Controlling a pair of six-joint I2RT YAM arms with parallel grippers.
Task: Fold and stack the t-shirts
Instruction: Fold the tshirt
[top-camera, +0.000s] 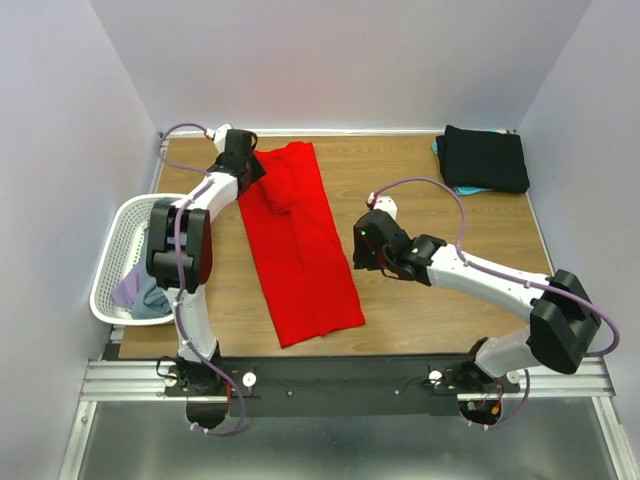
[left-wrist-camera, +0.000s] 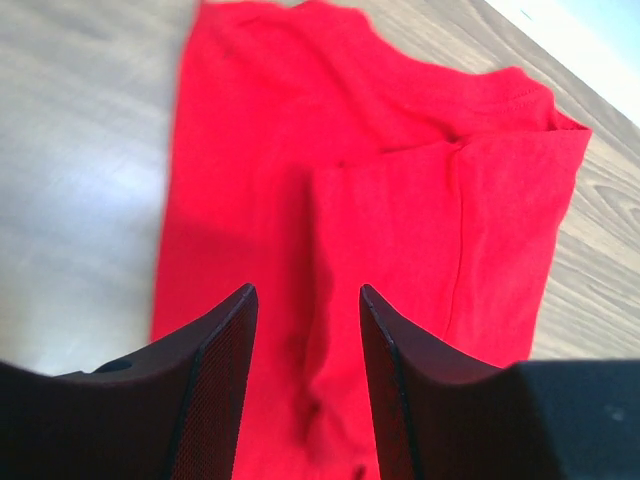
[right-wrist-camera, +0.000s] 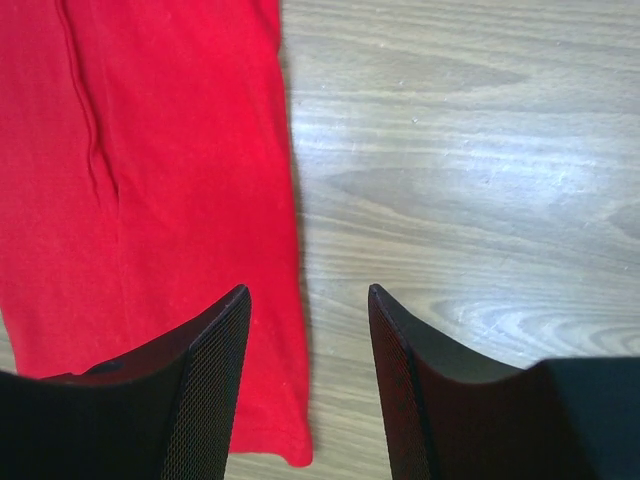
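**Item 1 – laundry basket** (top-camera: 112, 262). White mesh, at the left edge of the table (top-camera: 450, 290). Holds a lavender t-shirt (top-camera: 125, 290) and a grey-blue t-shirt (top-camera: 152, 303), both crumpled and unfolded.

**Item 2 – left gripper** (left-wrist-camera: 305, 300). Hangs over the collar end of the red t-shirt, at the far left of the table. Jaws partly open and closing, with nothing between them. The wrist view shows cloth below the tips, but whether they touch it cannot be told.

**Item 3 – red t-shirt** (top-camera: 300, 250). Lies flat on the wood as a long narrow strip, running from far left towards the near middle. Sleeves and sides are turned in, and a seam of overlapped cloth runs down its length.
- Step in hand, as judged: the lengthwise folds look complete and the crosswise fold is not yet made.
- Next move, as judged: the left gripper alone briefly grips the far end and adjusts it, keeping the side folds from springing out.

**Item 4 – right gripper** (right-wrist-camera: 308, 295). Hovers above the strip's right edge near the hem end, one jaw over red cloth and the other over bare wood. Jaws apart, gripping nothing.

**Item 5 – finished stack.** Far right corner, well apart from the red strip. A folded black t-shirt (top-camera: 487, 158) lies on a teal t-shirt (top-camera: 440, 147), of which only an edge shows.
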